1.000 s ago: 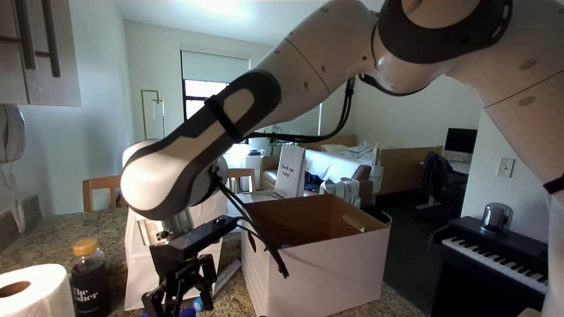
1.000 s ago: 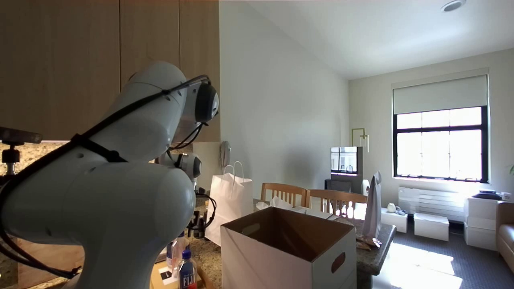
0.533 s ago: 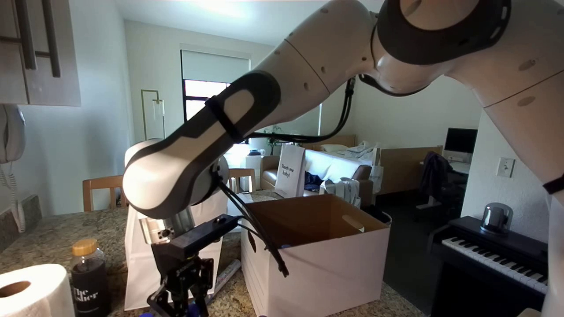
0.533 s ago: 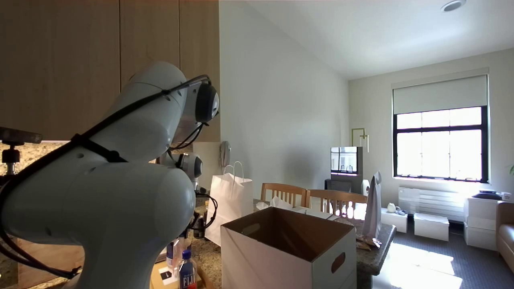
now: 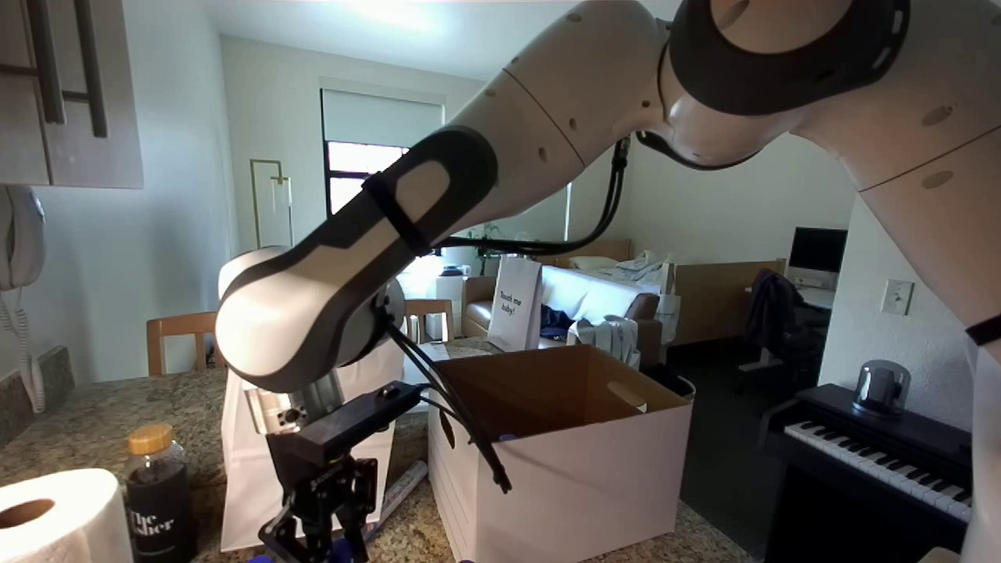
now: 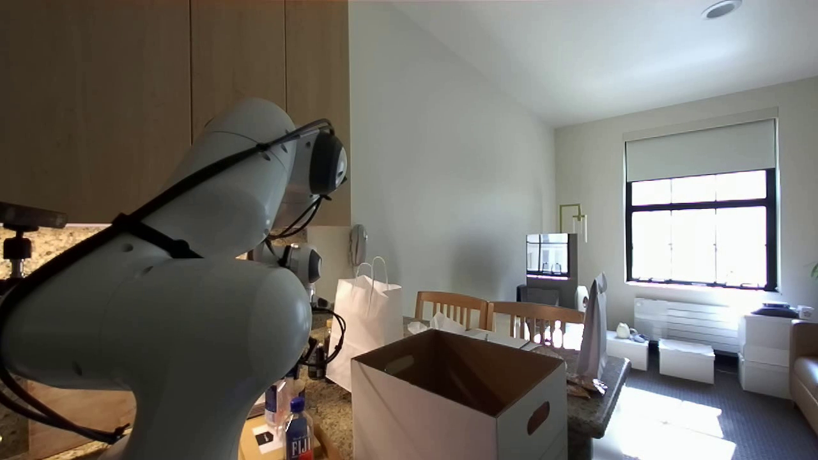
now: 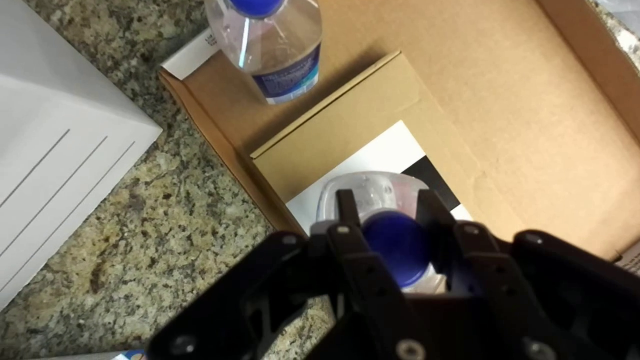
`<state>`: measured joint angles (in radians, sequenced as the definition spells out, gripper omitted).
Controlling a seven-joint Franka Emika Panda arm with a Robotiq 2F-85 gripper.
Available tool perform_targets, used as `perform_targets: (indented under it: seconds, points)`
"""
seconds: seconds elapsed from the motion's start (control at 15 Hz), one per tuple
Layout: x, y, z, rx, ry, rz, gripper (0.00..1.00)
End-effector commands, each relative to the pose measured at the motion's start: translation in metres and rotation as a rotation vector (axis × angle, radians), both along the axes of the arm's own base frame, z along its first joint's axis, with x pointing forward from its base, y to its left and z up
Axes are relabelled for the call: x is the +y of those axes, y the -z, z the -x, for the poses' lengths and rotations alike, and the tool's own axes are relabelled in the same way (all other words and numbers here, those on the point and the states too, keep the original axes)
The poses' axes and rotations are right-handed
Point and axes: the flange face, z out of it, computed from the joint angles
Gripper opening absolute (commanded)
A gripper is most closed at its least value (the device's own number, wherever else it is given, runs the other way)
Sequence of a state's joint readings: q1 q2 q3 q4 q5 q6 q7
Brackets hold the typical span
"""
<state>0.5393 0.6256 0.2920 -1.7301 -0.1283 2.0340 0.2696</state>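
A clear bottle with a dark blue cap [image 7: 397, 247] is between the fingers of my gripper [image 7: 388, 207], which is shut on it around the cap and neck. Seen from above, the bottle looks roughly upright over a flat cardboard box [image 7: 345, 135] with a white and black label. Its base is hidden. Another clear bottle [image 7: 287, 70] with a blue cap stands in the cardboard tray [image 7: 520, 65] beside the flat box. In an exterior view a FIJI bottle [image 6: 298, 437] shows near the arm. The gripper's fingertips are low in an exterior view, partly cut off at the frame's bottom edge.
A tall white open box [image 5: 579, 485] stands beside the tray on the granite counter [image 7: 150, 240]. Behind the gripper is a white paper bag [image 6: 367, 319]. A dark bottle with an orange lid [image 5: 160, 500] and a paper roll [image 5: 66, 520] are nearby.
Over the last second the gripper's fingers have come together around the blue cap. The arm has barely moved, and the last half second shows almost no difference.
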Motion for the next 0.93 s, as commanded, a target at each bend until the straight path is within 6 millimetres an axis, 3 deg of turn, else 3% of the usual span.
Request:
perform_targets:
  seconds: [0.0, 0.2, 0.47, 0.87]
  points:
    - [-0.003, -0.020, -0.006, -0.124, 0.075, 0.010, 0.14]
    - [-0.007, -0.048, -0.026, -0.214, 0.212, 0.005, 0.14]
    - [-0.033, -0.112, -0.046, -0.276, 0.395, 0.029, 0.14]
    - [-0.084, -0.252, -0.036, -0.303, 0.621, 0.104, 0.14]
